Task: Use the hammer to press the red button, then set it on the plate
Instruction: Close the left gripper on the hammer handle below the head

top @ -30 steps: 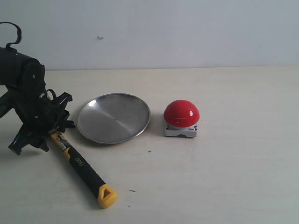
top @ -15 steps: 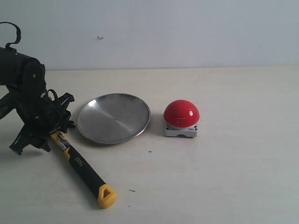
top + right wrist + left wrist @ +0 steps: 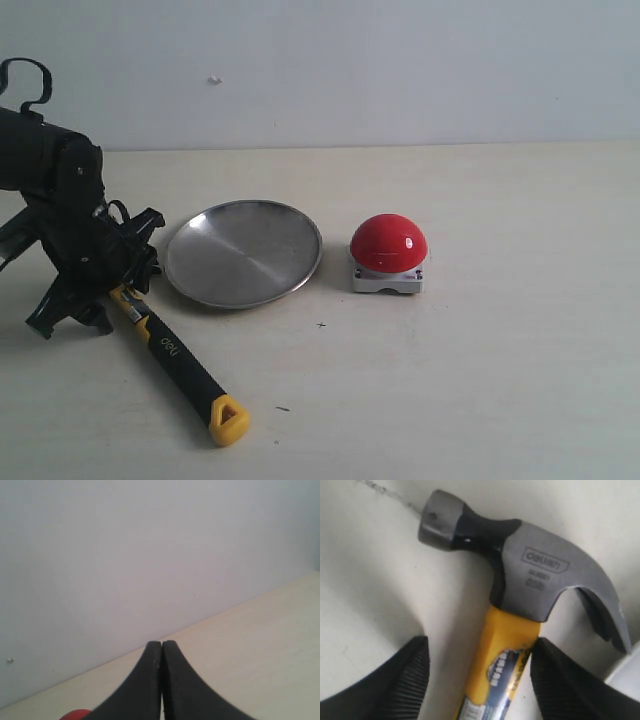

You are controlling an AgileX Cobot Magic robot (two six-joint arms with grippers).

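The left fingers (image 3: pixel 402 685) were spread wide and down low at the surface (image 3: pixel 480 380), straddling the hammer (image 3: pixel 540 575) right at the yellow neck of its handle. One finger was up against the handle's edge, while the other stood clear of it with bare surface showing in the gap, so this was no grip. The fingers stood open with nothing clamped. The dark metal head lay just past the fingertips, striking face out to one side and claw curving off to the other. The hammer lay flat, its black-and-yellow handle running back from between the fingers to the yellow loop, well apart from them. The plate (image 3: pixel 243 252) sat near the left fingers, on the claw side, with nothing on it. The red button (image 3: pixel 388 243) sat beyond the plate, well apart from those fingers. Over on the other arm, the right fingers (image 3: pixel 150 680) were pressed tight together, holding nothing and pointing at the pale wall (image 3: pixel 150 555), with a sliver of red showing beside them.
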